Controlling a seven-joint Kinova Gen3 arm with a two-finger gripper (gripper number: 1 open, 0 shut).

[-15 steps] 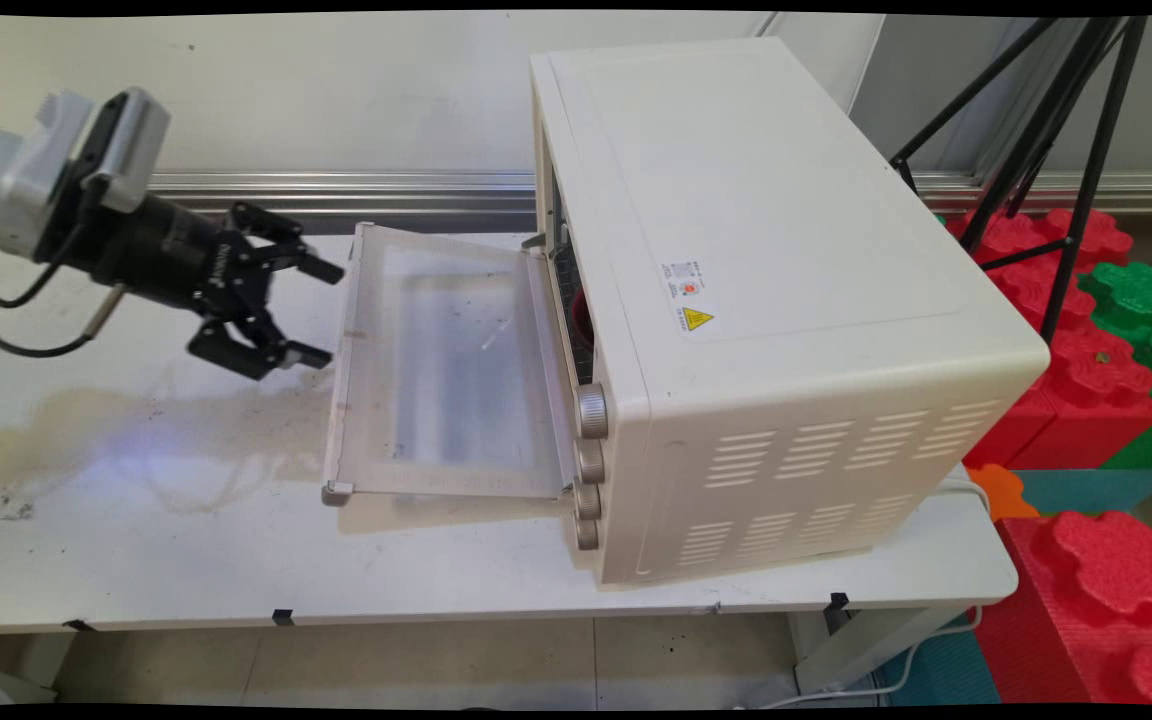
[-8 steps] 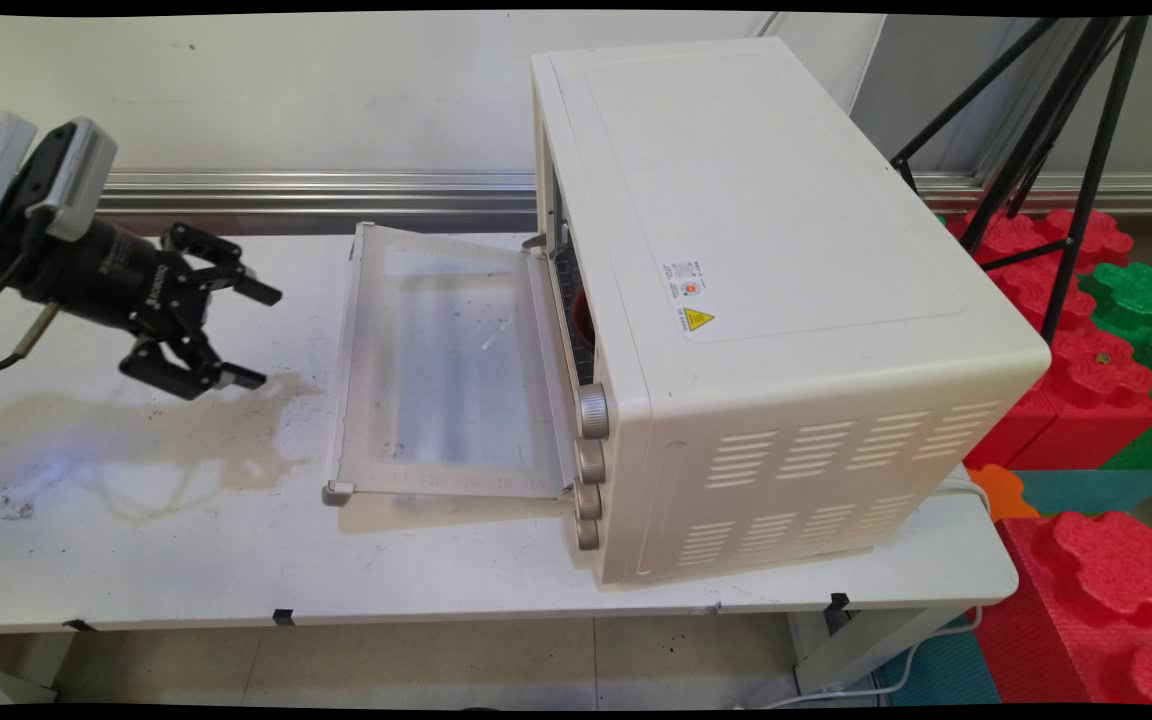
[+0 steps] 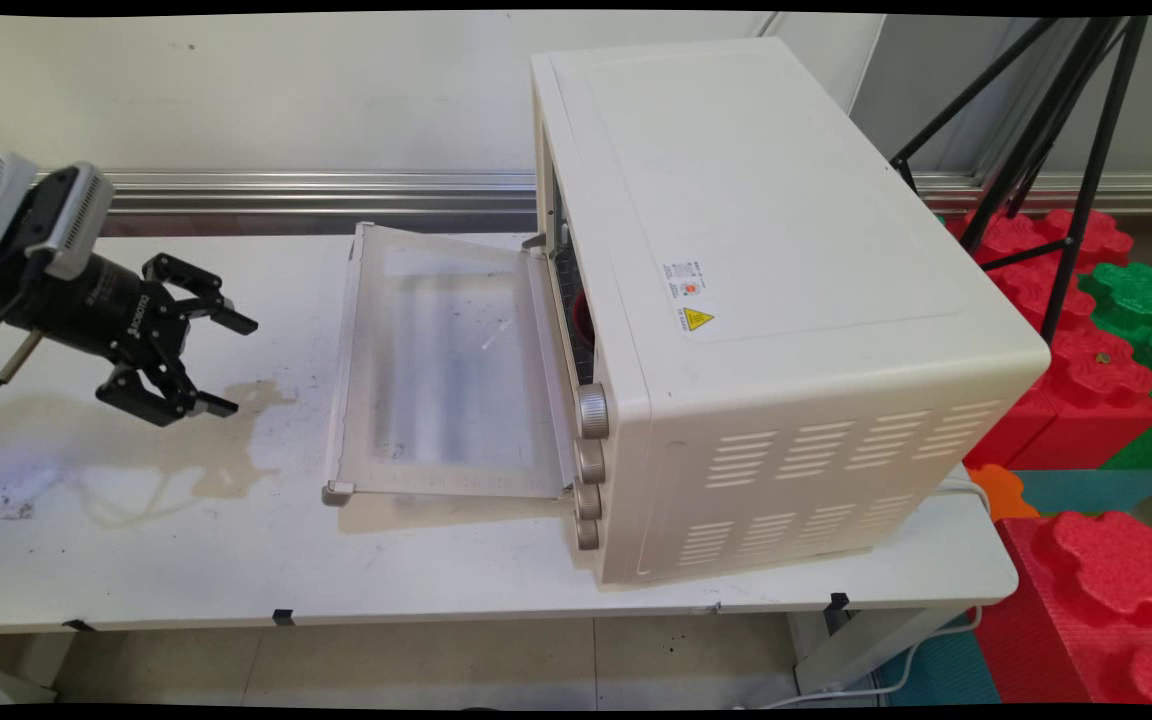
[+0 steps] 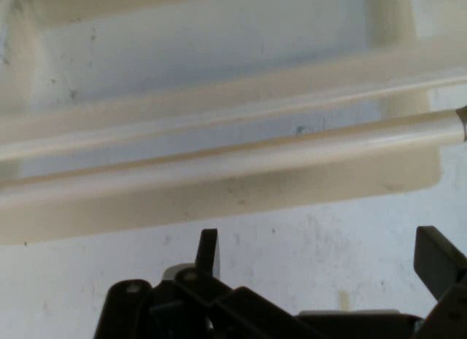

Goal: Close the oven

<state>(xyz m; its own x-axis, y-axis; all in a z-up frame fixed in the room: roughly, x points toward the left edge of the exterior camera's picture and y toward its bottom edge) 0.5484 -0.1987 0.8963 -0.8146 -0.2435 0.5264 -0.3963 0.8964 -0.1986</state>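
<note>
Fingers (image 3: 236,324) of the black gripper (image 3: 221,365) are standing wide apart, holding nothing, and the hand is hovering above the white table (image 3: 136,540) — over its own brownish shadow (image 3: 226,440) that is falling on the surface below it. Ahead of the fingertips, well apart from them, the cream toaster oven (image 3: 786,300) is sitting with its glass door (image 3: 446,370) lying folded down flat toward the gripper. In the hand view the door's pale handle bar (image 4: 233,153) is running across the picture beyond the two fingers (image 4: 208,251), clear of both. Four round knobs (image 3: 591,410) are lining the oven's front edge, and something dark red (image 3: 581,320) is showing inside the cavity — too hidden to name. Beyond the oven, red and green foam blocks (image 3: 1096,380) and a black tripod (image 3: 1066,150) are standing off the table.
</note>
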